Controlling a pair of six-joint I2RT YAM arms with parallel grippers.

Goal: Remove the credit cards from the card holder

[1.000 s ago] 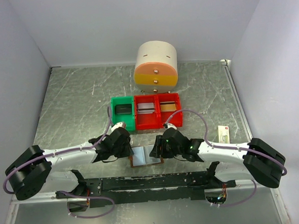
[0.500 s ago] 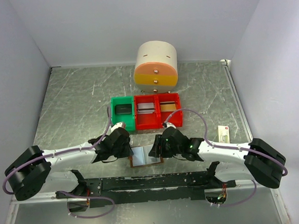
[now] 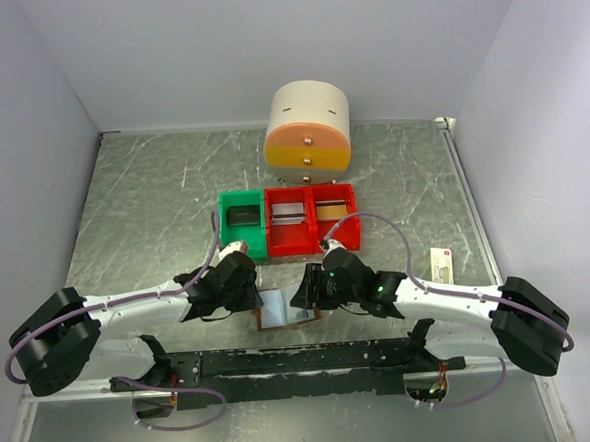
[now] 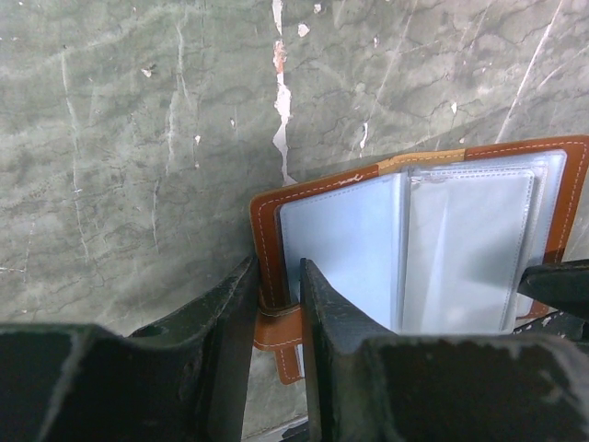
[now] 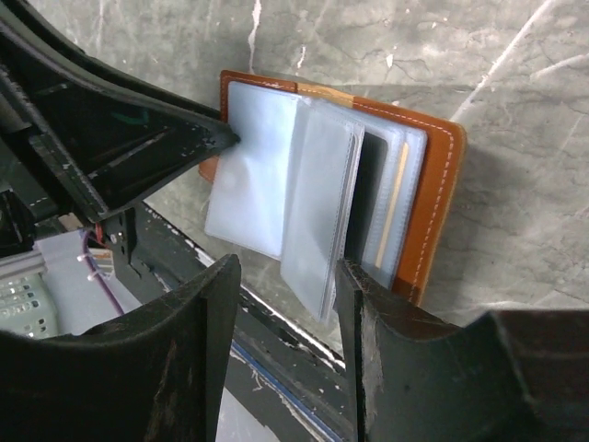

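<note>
Left gripper [image 4: 278, 274] is pinched down on the brown left border of the card holder [image 4: 414, 239], right by its little strap tab, one finger [image 4: 230, 322] on each side of the leather with no gap showing. That arm [image 3: 130, 306] lies low and stretched in from its base at the left, wrist bent toward the middle. The right gripper [image 5: 287, 272] faces it from the other side with its jaws apart. The loose clear sleeves [image 5: 317, 203] hang in the gap, close against the right-hand finger and clear of the other one, so it isn't gripping anything as far as I can see. The right arm [image 3: 450, 297] mirrors the left, low and reaching in from the right. The holder itself lies open on the table [image 3: 154, 210] between the two grippers, pale blue-grey inside facing up, just past the black rail [image 3: 303, 359] and on the near side of the green bin [image 3: 225, 225] and the red bins [image 3: 309, 190]. Can't really pick out the credit cards. There's only a thin tan edge [image 5: 396, 212] tucked among the sleeves in the right half. Each bin has something flat in it, too small to identify. Behind them stands a round cream-and-orange drawer unit [image 3: 307, 128], and a cream box with a red mark [image 3: 440, 264] lies off to the right.
</note>
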